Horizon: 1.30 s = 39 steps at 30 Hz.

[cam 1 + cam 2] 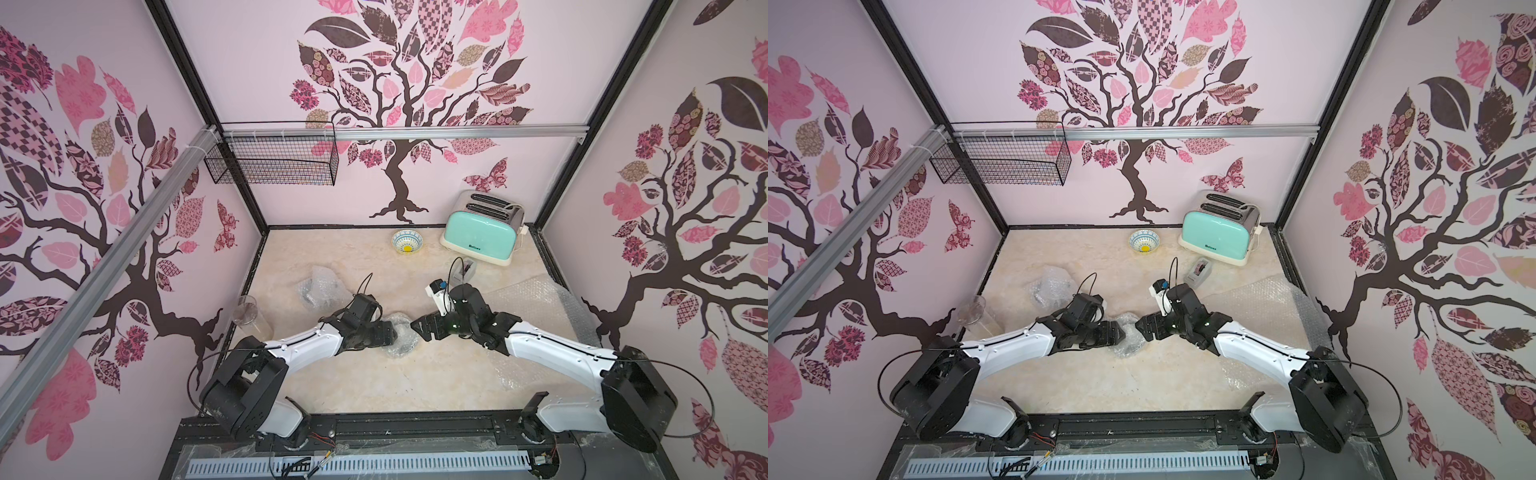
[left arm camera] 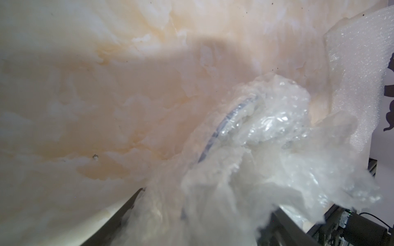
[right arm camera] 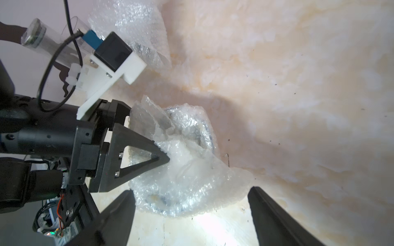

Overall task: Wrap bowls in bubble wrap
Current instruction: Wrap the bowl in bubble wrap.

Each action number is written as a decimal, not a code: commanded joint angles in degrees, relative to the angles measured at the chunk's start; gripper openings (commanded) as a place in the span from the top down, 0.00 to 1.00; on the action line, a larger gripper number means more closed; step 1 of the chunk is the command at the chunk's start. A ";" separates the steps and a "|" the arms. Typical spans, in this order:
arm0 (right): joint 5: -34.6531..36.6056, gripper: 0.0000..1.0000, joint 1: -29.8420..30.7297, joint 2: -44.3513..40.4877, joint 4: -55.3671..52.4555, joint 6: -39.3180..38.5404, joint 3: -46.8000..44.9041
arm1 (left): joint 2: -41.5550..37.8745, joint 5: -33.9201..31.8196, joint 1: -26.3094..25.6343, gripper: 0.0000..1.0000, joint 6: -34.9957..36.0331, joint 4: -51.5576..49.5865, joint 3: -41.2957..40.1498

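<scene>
Landmark is the mint-green 2-slot toaster (image 1: 478, 232) at the back of the beige marbled table (image 1: 374, 386). A crumpled clear bubble wrap bundle (image 1: 401, 345) lies well apart from the toaster, toward the robot's base. A blue-grey round ceramic bowl rim (image 2: 215, 136) shows through the film, so 1 bowl sits inside. The left gripper (image 1: 394, 331) is on the bundle's side away from the toaster, jaws apart with loose film between them. 1 fingertip (image 3: 164, 158) pokes into the wrap; cannot tell whether it squeezes anything. The right gripper (image 1: 417, 329) is on the bundle's toaster side, jaws spread wide above and just short of the bundle's edge, nothing clamped. A 2nd crumpled wrap bundle (image 1: 322, 286) lies well apart from the toaster. An unwrapped blue-and-white bowl with yellow centre (image 1: 407, 242) sits just beside the toaster, and a flat bubble wrap sheet (image 1: 536, 307) lies near it on the robot's side. A clear drinking glass (image 1: 249, 316) stands farthest from the toaster. Risks, as I judge them: the wrap looks loose and unsealed, so the flaps may spring open if both grippers leave. The poking fingertip could snag film and drag the bowl out. Right jaws closing on the hard rim instead of film could skid the bundle.
</scene>
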 commanded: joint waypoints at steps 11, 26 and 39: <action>3.29 0.05 1.60 7.56 -2.72 -3.77 3.80 | 1.13 -0.33 0.98 0.21 3.54 -0.83 1.52; 5.57 0.09 1.58 16.92 -2.52 -2.75 9.36 | 1.81 -0.44 1.00 0.22 4.09 -0.44 1.79; 7.34 0.21 -1.38 19.21 -4.48 0.57 10.65 | 1.66 -1.57 1.15 0.21 3.75 -0.13 1.17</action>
